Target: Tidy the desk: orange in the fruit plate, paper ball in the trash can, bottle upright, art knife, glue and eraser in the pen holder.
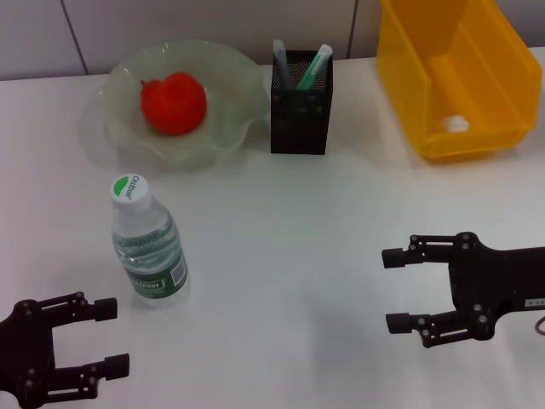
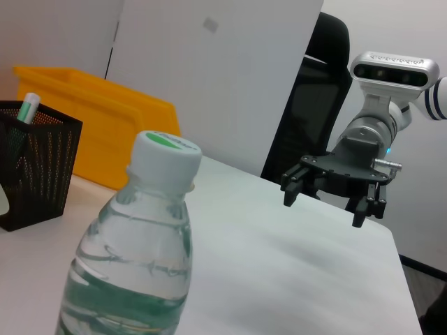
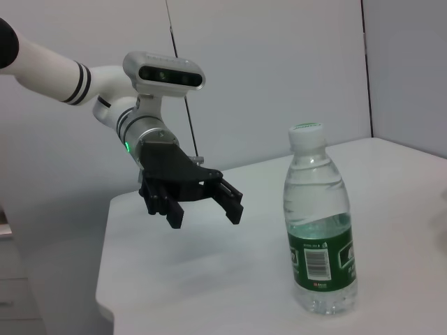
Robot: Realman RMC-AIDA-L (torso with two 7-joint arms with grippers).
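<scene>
Here the white desk [image 1: 289,256] meets a pale wall [image 1: 170,25]; both grippers' jaws gape empty.

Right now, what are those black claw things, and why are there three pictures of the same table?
They belong to a robot with two arms. Each claw is a gripper: the left gripper and right gripper both hover open, holding nothing. One picture looks down from the robot's head; the other two come from cameras on its wrists, so each shows the opposite arm. On the white table a water bottle stands upright. An orange sits in the green glass bowl. Beside it are a black mesh pen holder and a yellow bin.
</scene>
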